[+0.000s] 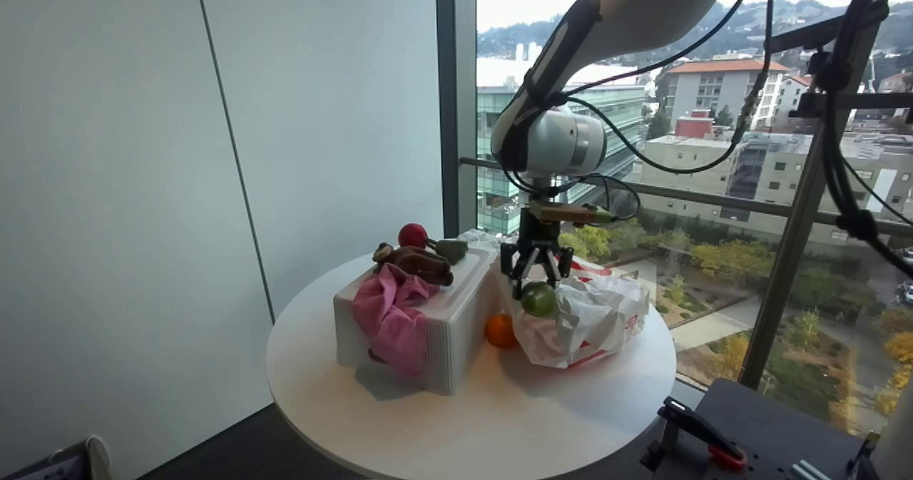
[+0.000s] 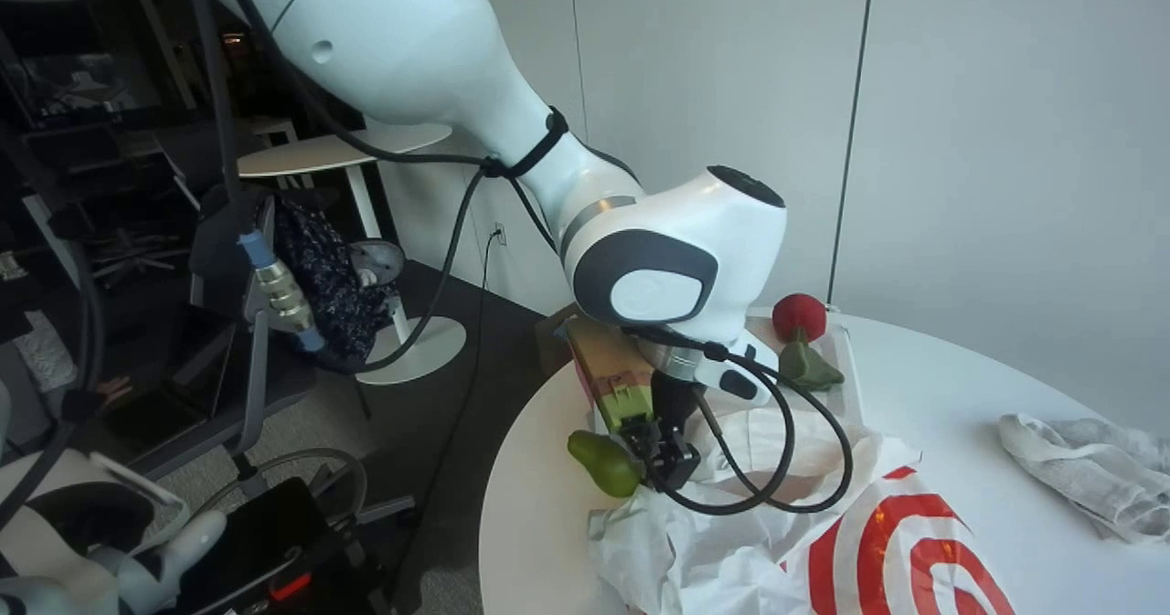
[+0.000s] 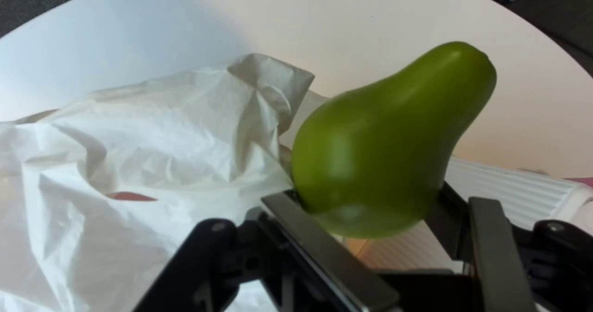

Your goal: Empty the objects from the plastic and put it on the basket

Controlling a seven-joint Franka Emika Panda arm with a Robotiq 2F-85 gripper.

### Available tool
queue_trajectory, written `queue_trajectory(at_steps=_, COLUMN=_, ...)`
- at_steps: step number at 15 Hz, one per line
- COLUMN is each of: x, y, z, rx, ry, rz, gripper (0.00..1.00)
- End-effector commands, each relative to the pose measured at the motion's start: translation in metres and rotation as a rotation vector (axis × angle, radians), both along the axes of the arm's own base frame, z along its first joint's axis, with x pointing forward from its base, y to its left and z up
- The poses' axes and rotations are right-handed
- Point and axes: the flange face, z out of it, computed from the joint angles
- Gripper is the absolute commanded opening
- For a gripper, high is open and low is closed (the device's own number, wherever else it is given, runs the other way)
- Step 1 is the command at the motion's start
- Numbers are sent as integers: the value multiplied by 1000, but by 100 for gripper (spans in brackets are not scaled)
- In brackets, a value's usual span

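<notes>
I have the green pear (image 3: 394,140) clamped in my gripper (image 1: 536,286), jaws partway apart; the bag (image 1: 588,323) beside and below them, the orange (image 1: 501,331) beneath, the box (image 1: 467,330) on their other side.

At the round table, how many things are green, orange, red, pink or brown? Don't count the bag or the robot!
Green: 1, pear
Orange: 1, round fruit
Red: 1, ball with green leaves
Pink: 1, draped cloth
Brown: 1, lumpy thing
Total: 5 in sight
</notes>
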Motion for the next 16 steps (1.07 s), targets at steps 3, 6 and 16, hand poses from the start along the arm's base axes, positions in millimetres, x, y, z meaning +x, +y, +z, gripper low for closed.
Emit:
queue_trajectory(at_steps=3, x=-14, y=14, z=-55, rx=-99, ry=-116, rz=25, gripper=45)
queue_trajectory(at_steps=6, x=-27, y=24, z=-91, rx=-154, ry=-170, rz=13, gripper=45)
queue_trajectory(at_steps=16, x=-54, y=50, z=-142, rx=-168, ry=-51, rz=48, gripper=94)
